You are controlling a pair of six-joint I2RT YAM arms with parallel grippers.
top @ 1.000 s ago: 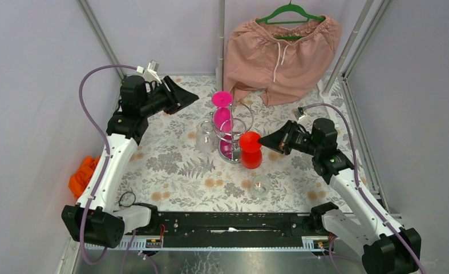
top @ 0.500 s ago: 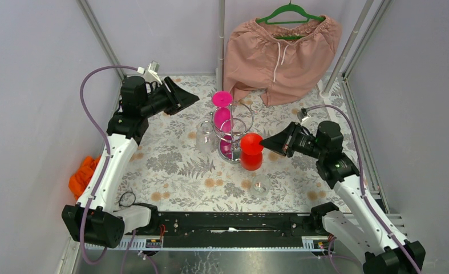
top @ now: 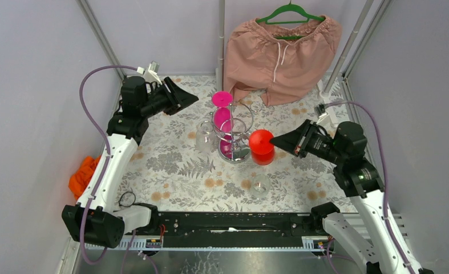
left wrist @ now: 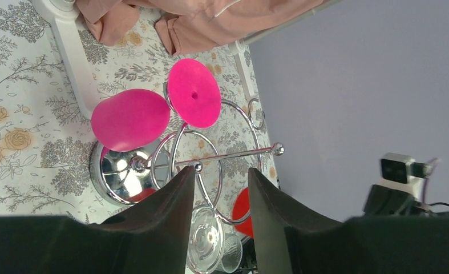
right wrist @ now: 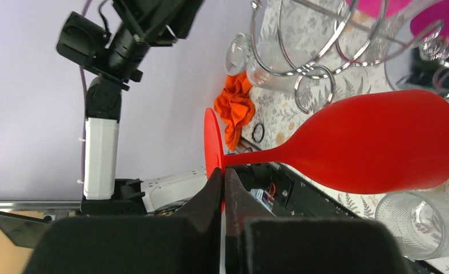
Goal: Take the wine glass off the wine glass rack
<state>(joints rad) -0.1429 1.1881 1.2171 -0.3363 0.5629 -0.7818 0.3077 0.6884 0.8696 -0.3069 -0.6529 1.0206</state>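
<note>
Nearest the arm bases, a clear tumbler (top: 261, 184) stands on the floral table (top: 170, 165), at about 5 o'clock from the wine glass rack (top: 236, 136); an orange cloth (top: 82, 176) lies at the table's 8 o'clock edge. Farther in, the right gripper (top: 274, 139) has its fingers clenched on the thin foot of the red wine glass (top: 262, 147); the glass sits at 3 to 4 o'clock from the rack, just beside the chrome rings and clear of them; whether it touches the table I cannot tell. A clear wine glass (top: 205, 137) hangs on the rack at 9 o'clock; a pink wine glass (top: 222, 117) hangs at 12. The left gripper (top: 191, 97) hovers at 10 o'clock, fingers spread, grasping nothing; pink shorts (top: 282, 54) hang beyond.
</note>
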